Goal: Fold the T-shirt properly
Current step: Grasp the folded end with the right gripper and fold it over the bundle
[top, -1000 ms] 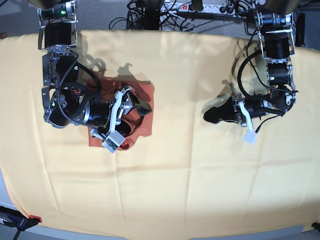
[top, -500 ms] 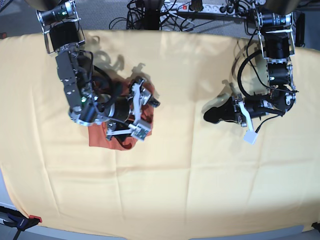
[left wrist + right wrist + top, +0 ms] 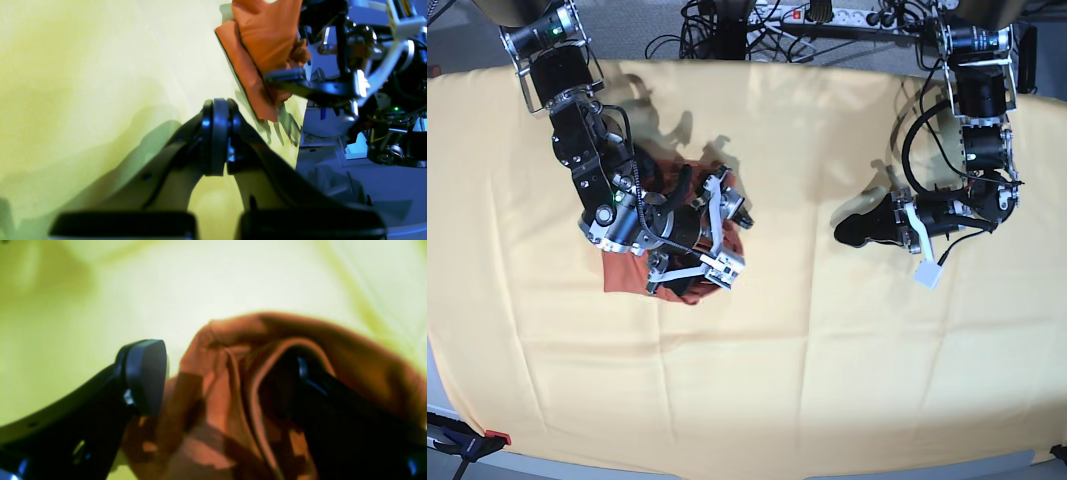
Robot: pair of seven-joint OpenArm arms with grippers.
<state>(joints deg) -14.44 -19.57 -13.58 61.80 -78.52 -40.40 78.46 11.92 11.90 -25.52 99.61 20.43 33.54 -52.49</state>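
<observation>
Black arms (image 3: 587, 150), white brackets, dark rounded pincers (image 3: 216, 140)

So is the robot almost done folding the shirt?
Close, probably. The shirt is already a small bundle on the yellow cloth. The right gripper is open around its folds, not pinching. The left gripper sits shut, away from it. Left: smoothing the bunched edges.

The right hand (image 3: 727, 235) and its arm hide much of the T-shirt (image 3: 622, 272); its label cannot be seen.
</observation>
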